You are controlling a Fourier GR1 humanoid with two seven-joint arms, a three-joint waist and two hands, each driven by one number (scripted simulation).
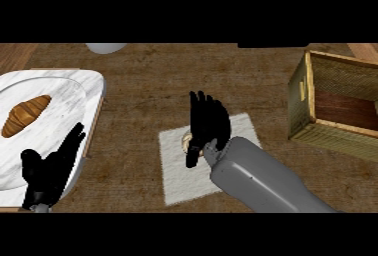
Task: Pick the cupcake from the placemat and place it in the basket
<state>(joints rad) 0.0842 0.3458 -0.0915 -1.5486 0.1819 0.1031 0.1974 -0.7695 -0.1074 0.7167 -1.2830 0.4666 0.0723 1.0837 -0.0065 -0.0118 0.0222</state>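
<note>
A white placemat lies on the brown counter in the middle. On its upper left part sits the cupcake, mostly hidden; only a tan sliver shows at the left of my right hand. That hand lies over the cupcake with fingers straight and pointing away, thumb down at the cupcake's near side. The wicker basket stands at the right, its brown inside showing. My left hand rests open at the lower left, fingers up.
A white marble board at the left carries a croissant. A pale rounded object sits at the top edge. Brown counter lies between placemat and basket.
</note>
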